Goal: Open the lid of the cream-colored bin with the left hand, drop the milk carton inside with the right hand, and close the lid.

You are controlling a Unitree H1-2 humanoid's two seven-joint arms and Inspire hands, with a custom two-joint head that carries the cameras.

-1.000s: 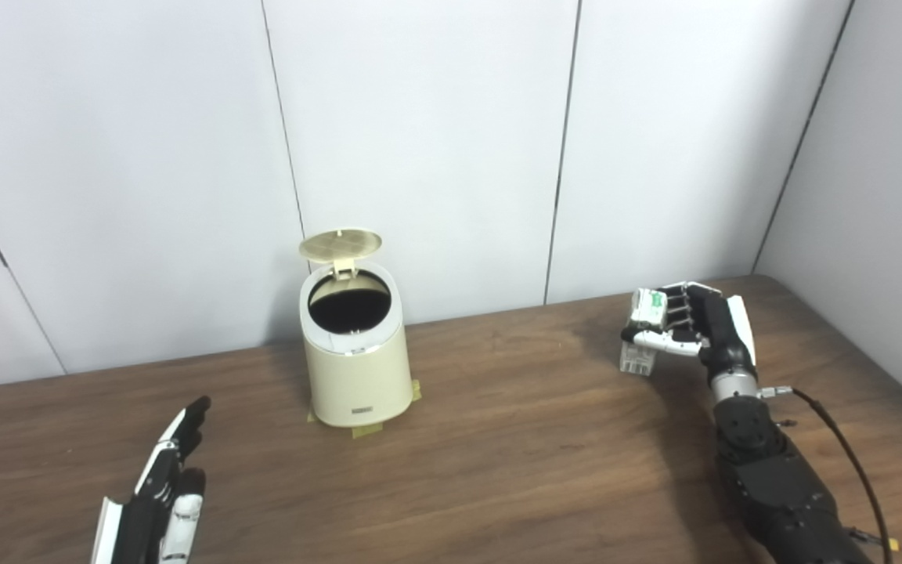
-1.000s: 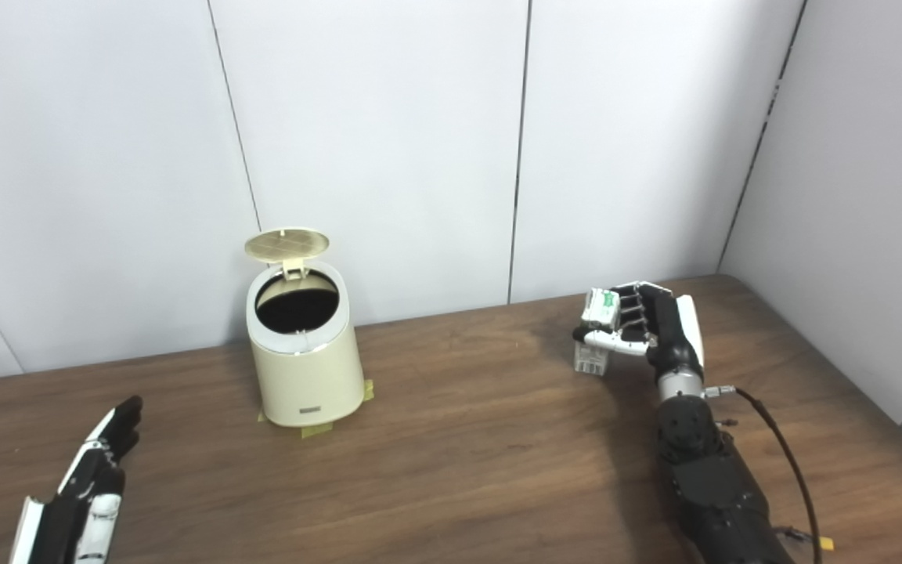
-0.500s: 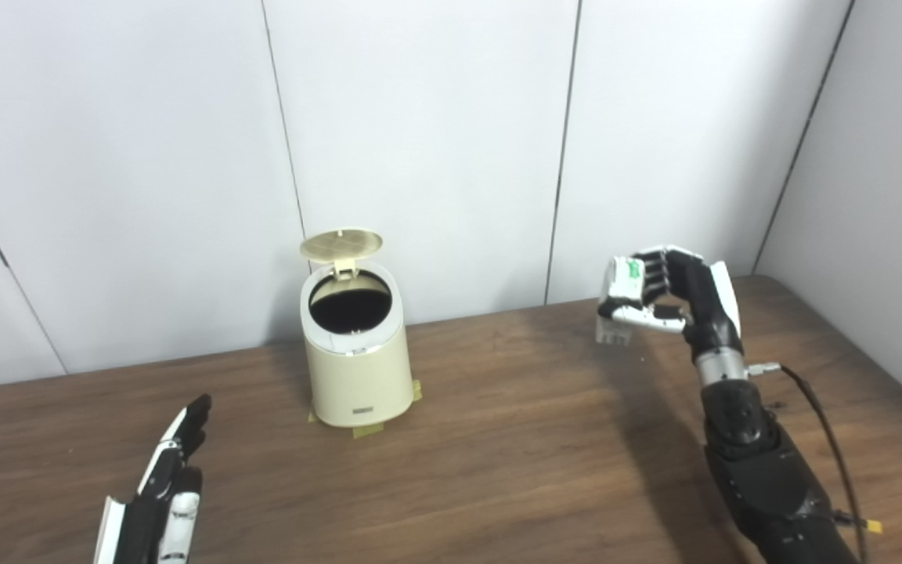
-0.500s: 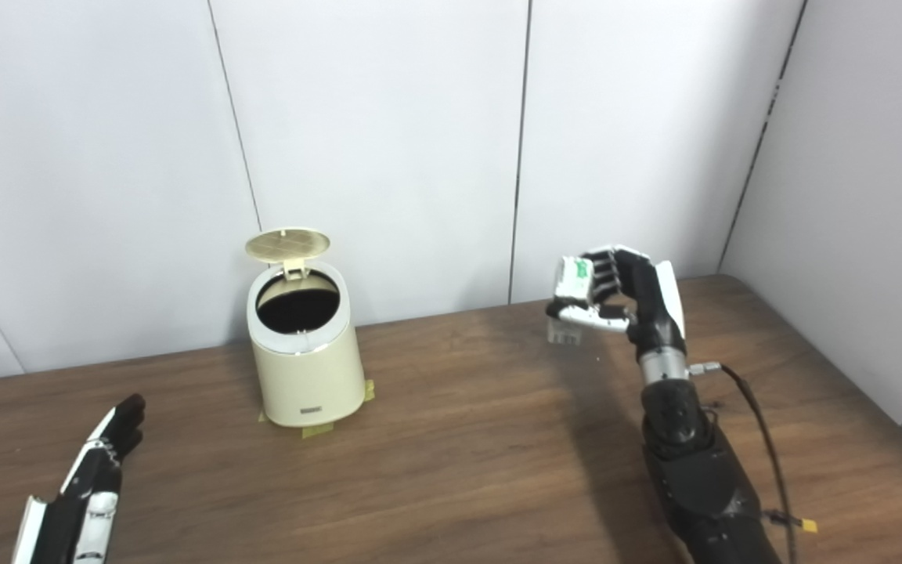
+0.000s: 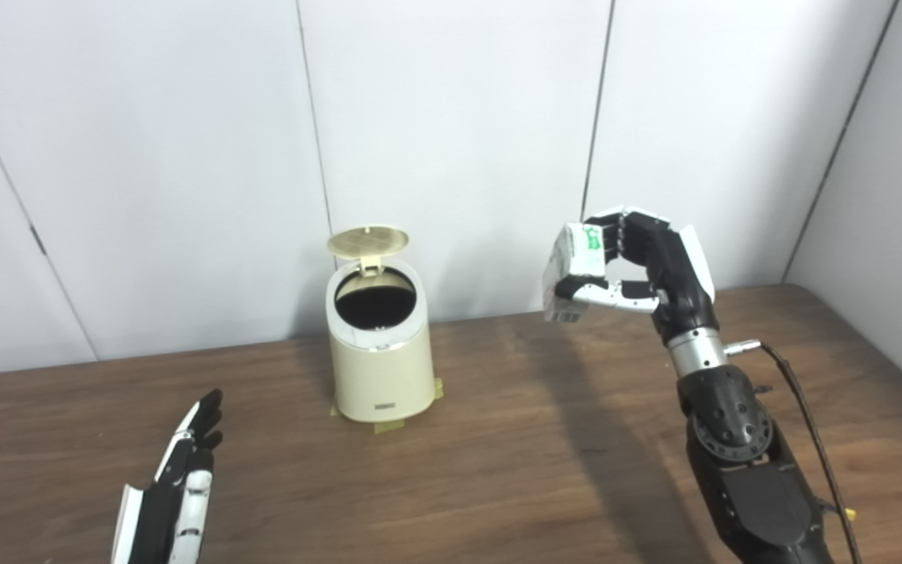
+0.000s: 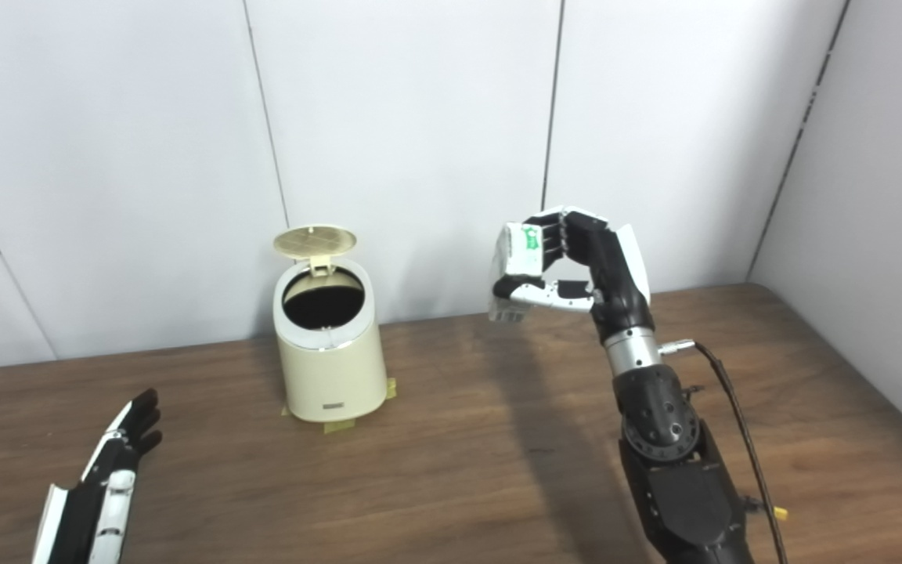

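Note:
The cream-colored bin [image 5: 380, 368] stands on the brown table near the back wall, taped down at its base. Its round lid [image 5: 367, 242] is tipped up at the back, and the dark inside shows. My right hand [image 5: 639, 270] is raised well above the table, to the right of the bin, and is shut on the white milk carton [image 5: 570, 270], which has a green mark near its top. Down at the lower left my left hand [image 5: 181, 486] rests low over the table, fingers straight and apart, holding nothing.
The brown wooden table [image 5: 498, 470] ends at white wall panels [image 5: 459, 117] behind and on the right. A black cable [image 5: 807, 423] trails from the right wrist. Yellow tape tabs [image 5: 388, 427] stick out under the bin.
My right hand has lifted the milk carton off the table and carried it up and to the left, closer to the bin. The camera has shifted a little. The left hand has stayed put.

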